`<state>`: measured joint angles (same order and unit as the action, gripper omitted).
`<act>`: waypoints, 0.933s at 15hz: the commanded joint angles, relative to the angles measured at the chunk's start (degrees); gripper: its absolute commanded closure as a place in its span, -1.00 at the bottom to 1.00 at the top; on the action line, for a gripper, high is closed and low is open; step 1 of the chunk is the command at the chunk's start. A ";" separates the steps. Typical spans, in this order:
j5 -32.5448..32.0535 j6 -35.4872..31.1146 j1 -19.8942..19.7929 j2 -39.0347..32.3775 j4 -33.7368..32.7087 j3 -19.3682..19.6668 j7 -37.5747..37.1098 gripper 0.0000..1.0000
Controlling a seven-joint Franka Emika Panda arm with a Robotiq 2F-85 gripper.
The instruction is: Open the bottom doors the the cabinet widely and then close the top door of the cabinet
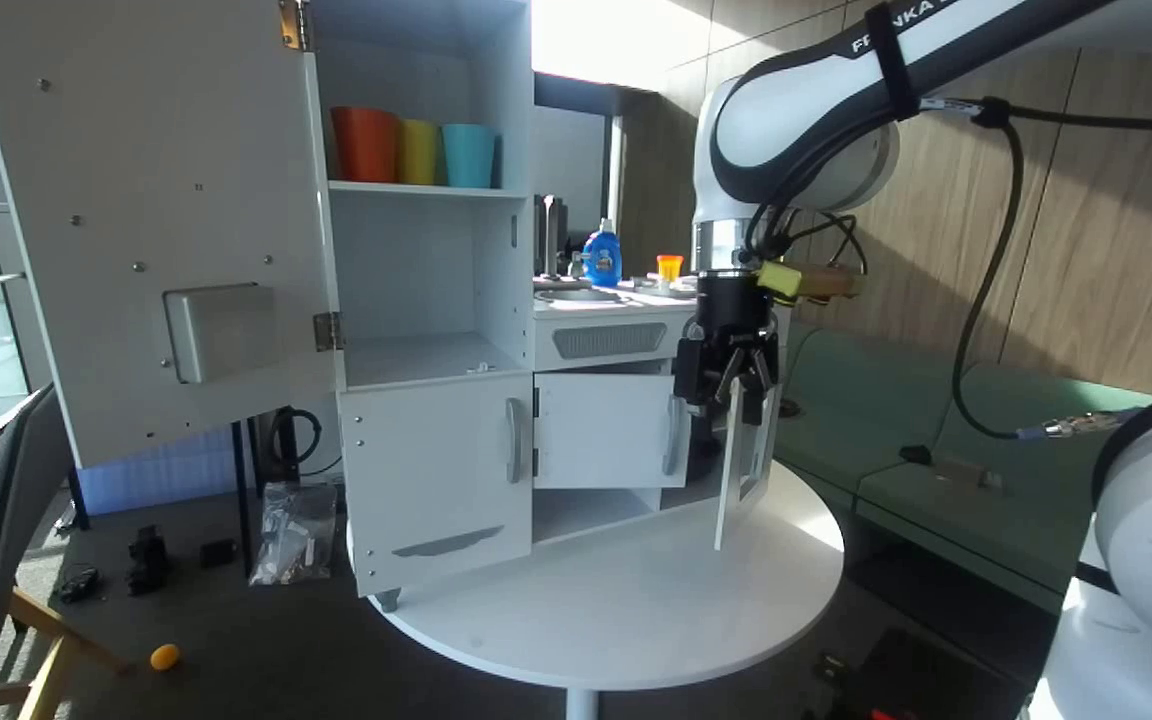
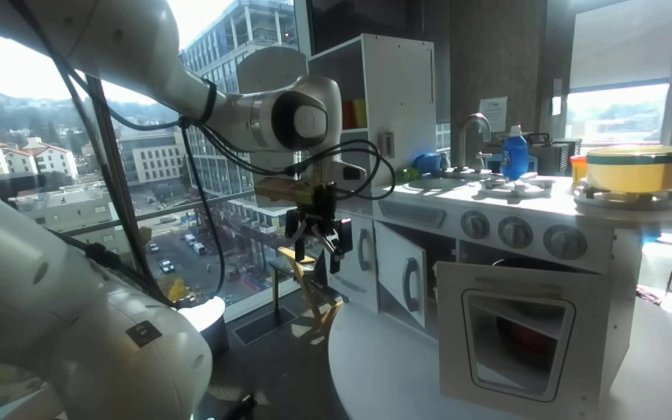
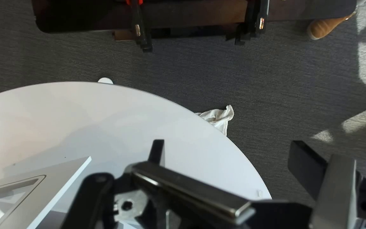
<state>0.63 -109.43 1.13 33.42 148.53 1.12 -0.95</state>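
Note:
The white cabinet [image 1: 501, 270] [image 2: 401, 93] stands on a round white table [image 1: 586, 620]. Its top door [image 1: 136, 200] is swung wide open at the tall column. Of the bottom doors, the small handled door [image 1: 601, 430] [image 2: 397, 271] is partly open. The oven-window door [image 2: 452, 326] also stands open; it shows edge-on in an exterior view [image 1: 728, 490] and at the lower left of the wrist view [image 3: 59, 178]. My gripper [image 1: 731, 400] [image 2: 317, 261] [image 3: 230, 156] is open and empty, pointing down in front of the cabinet, apart from the doors.
Red, yellow and blue cups [image 1: 416, 150] stand on the column's upper shelf. A blue bottle [image 1: 602, 255] [image 2: 514, 153] and a yellow pot [image 2: 639, 169] are on the counter. The column's plain lower door [image 1: 436, 480] is shut. A chair [image 1: 6, 540] stands near the top door.

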 commanded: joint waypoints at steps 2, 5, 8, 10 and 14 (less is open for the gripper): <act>0.22 0.11 -0.47 -0.02 -0.08 -0.41 0.23 -1.00; -2.70 -2.97 -2.94 -3.19 1.29 -2.59 -6.69 -1.00; -3.46 -5.90 -6.90 -6.90 0.26 -0.16 -11.61 -1.00; -2.81 -6.80 -9.48 -9.50 -1.81 1.52 -13.74 -1.00; 1.83 -2.66 -12.90 -9.89 -7.27 6.04 -15.16 -1.00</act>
<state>-1.26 -115.90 -10.27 23.92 146.36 4.75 -14.47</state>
